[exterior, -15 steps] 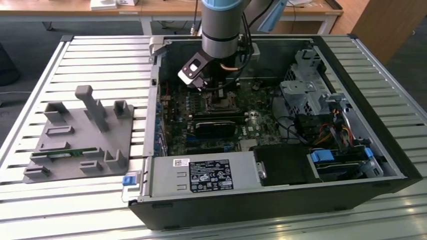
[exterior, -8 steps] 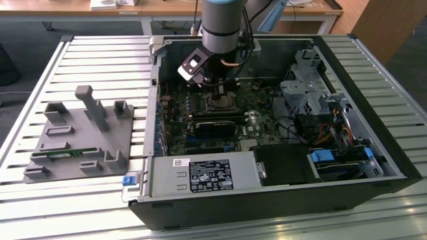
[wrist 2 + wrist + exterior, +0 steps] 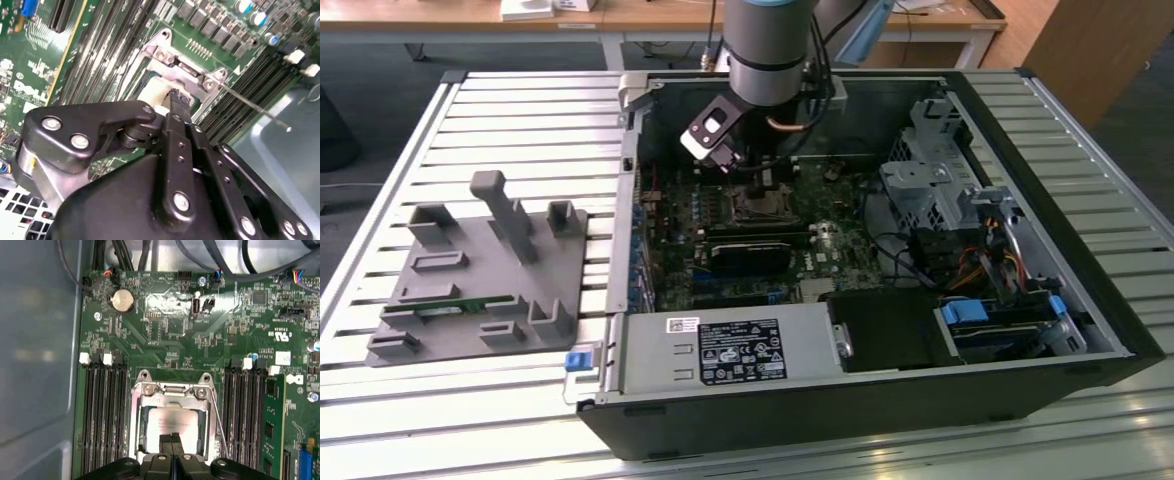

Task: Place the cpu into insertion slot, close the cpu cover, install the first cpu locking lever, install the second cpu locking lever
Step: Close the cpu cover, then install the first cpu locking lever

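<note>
- Right at the wrist cameras: gripper (image 3: 172, 442), fingers pressed together with nothing visible between them, tips down on or just over the cpu (image 3: 172, 422); actual contact unclear.
- Second wrist view shows one fingertip (image 3: 178, 100) over the chip's pale top.
- Cpu sits flat in the insertion slot (image 3: 767, 210), squared to it.
- Cpu cover (image 3: 150, 400) lies as a silver frame around the chip, which shows through its window.
- Thin wire locking lever (image 3: 218, 422) runs along one side of the slot; latched or not, cannot tell.
- Black memory slots (image 3: 102, 410) flank the socket on both sides; a green memory module (image 3: 272, 425) stands in one.
- Coin battery (image 3: 122, 301) farther up the green board (image 3: 165, 340).
- Exterior view: open computer case (image 3: 854, 420) on a slatted table (image 3: 520, 110), grey fixture (image 3: 480, 270) to the exterior view's left.
</note>
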Action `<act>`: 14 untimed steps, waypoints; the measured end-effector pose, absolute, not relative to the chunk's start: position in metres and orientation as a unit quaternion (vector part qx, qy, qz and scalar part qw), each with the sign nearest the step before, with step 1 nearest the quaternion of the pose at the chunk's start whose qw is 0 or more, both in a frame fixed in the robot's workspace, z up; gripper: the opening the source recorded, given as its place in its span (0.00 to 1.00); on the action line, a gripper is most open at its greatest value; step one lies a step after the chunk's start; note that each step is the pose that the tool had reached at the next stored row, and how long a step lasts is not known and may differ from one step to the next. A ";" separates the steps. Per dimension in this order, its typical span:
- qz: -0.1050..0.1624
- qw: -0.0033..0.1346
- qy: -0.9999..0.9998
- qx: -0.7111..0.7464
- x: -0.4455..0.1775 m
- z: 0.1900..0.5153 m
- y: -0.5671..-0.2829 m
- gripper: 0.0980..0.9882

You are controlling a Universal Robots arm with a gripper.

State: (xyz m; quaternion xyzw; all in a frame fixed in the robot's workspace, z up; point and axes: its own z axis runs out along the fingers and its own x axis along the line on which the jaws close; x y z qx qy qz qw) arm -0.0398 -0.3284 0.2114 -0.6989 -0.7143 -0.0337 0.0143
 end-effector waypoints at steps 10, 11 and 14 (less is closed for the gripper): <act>-0.034 0.015 -0.714 -0.699 -0.029 0.211 -0.328 0.01; -0.034 0.015 -0.714 -0.699 -0.029 0.211 -0.328 0.01; -0.034 0.015 -0.714 -0.699 -0.029 0.211 -0.328 0.01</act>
